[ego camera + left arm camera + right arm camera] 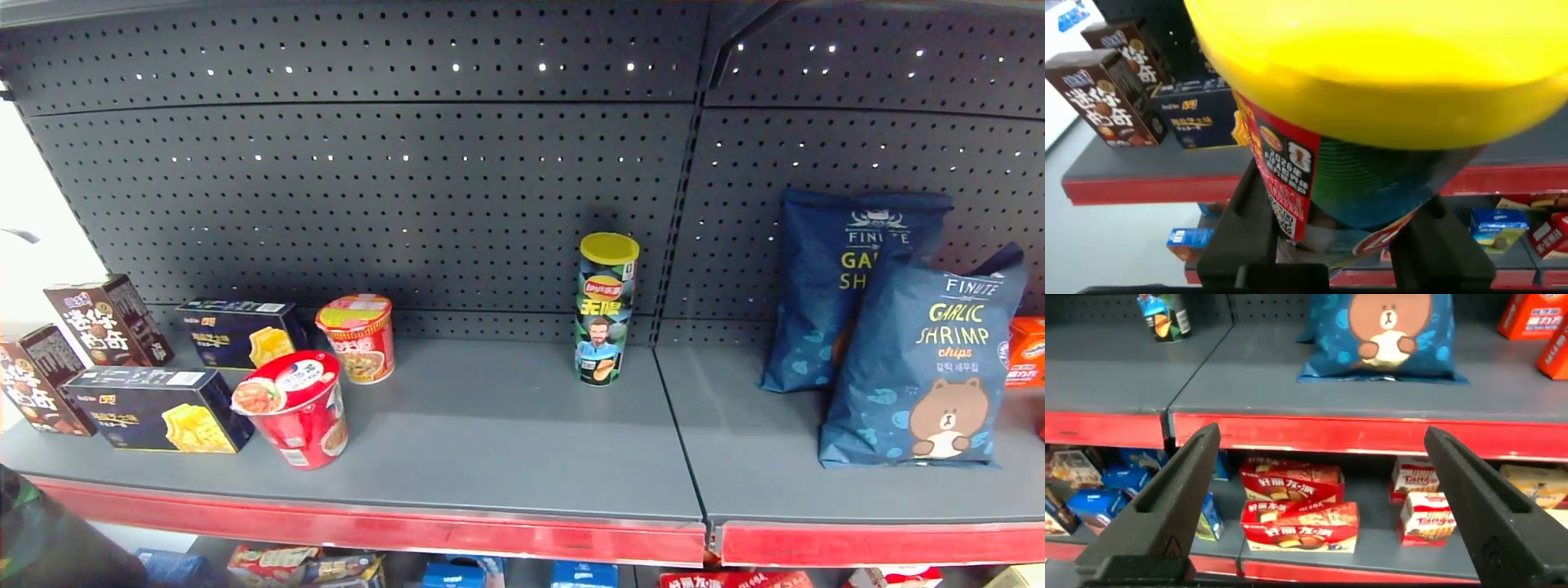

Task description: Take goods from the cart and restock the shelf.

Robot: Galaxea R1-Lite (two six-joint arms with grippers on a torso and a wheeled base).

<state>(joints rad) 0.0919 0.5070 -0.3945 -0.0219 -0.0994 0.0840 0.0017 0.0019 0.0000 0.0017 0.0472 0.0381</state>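
Observation:
My left gripper [1339, 237] is shut on a chip can [1372, 82] with a yellow lid and a green and red label. The can stands upright between the two dark fingers [1237, 233], in front of the left end of the grey shelf [1151, 167]. A matching yellow-lidded can [606, 309] stands upright at the back middle of the shelf [490, 441]; the right wrist view has it far off [1166, 314]. My right gripper [1323, 498] is open with nothing between its fingers, below the shelf's red front edge [1372, 433].
Two red cup noodles [298, 408], dark blue boxes [159, 408] and brown biscuit boxes [106, 320] fill the shelf's left part. Two blue shrimp chip bags [922, 367] and orange boxes [1027, 351] stand at the right. Red snack boxes [1298, 502] lie on the lower shelf.

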